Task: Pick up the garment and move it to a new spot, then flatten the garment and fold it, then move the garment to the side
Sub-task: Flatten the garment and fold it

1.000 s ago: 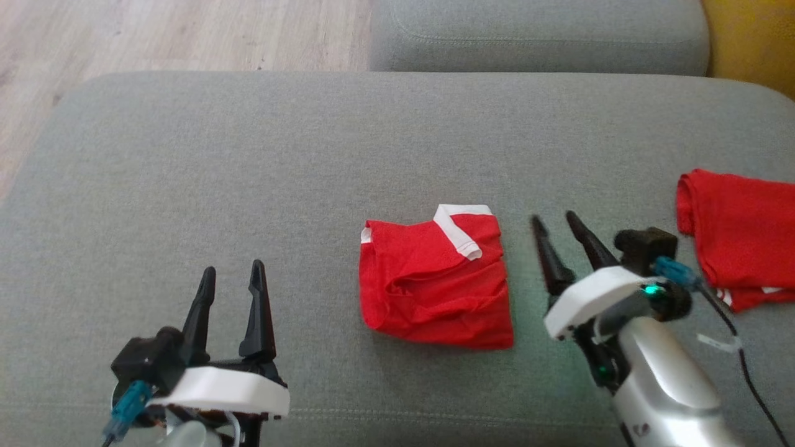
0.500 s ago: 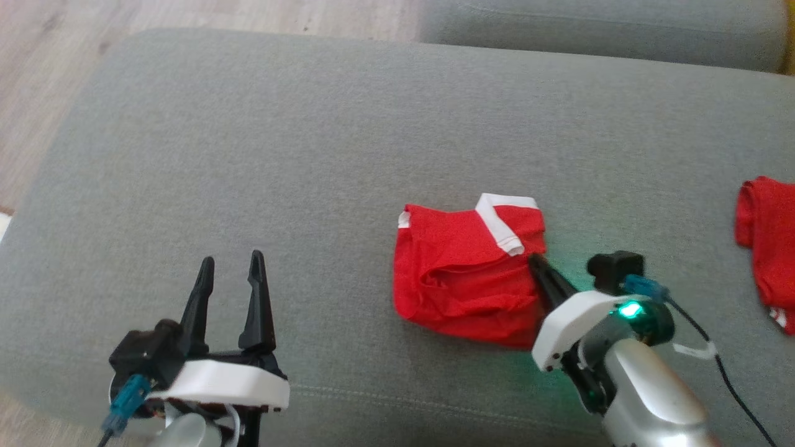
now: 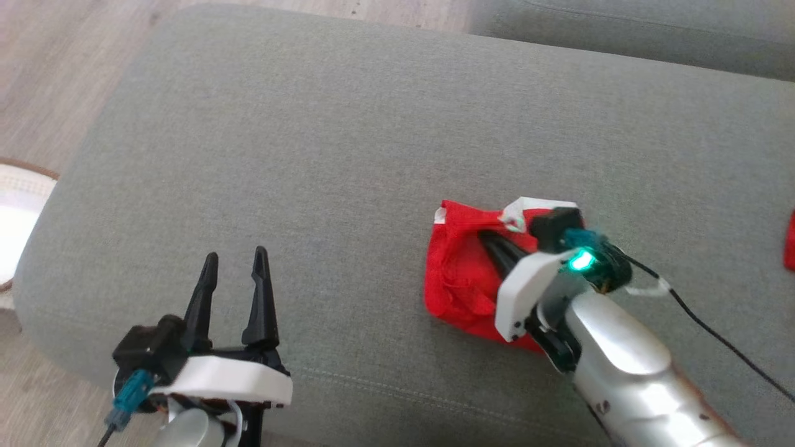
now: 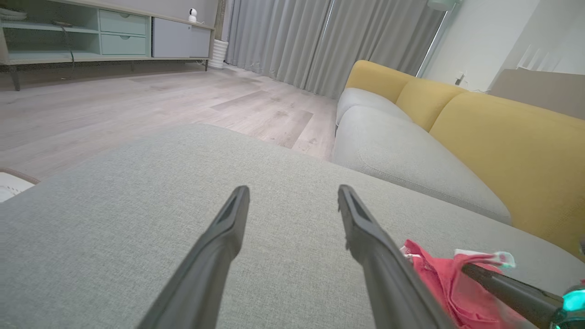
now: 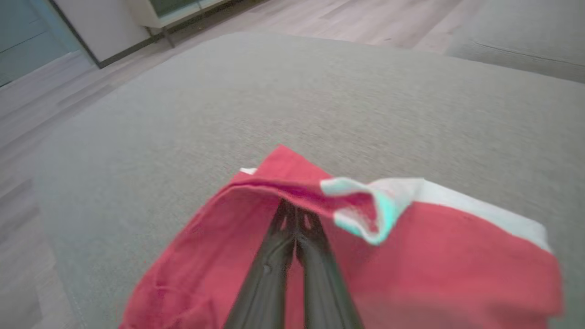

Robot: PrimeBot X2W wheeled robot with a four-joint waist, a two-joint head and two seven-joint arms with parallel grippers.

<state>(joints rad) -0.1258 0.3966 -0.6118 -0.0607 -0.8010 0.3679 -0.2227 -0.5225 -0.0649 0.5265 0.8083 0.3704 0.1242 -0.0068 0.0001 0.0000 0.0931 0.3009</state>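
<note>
R end effector point(image 5: 291, 211) tips under garment point(image 5: 434, 256)

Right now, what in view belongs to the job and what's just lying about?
Job: red garment, right gripper shut on it, left gripper open, grey cushion under it.
Lying about: second red cloth at the right edge, yellow sofa back, white round object on the floor.

Soft even daylight, faint shadows, right wrist view blurred — green lamp point(image 3: 581, 261) glow tinting the garment point(image 5: 411, 269).
</note>
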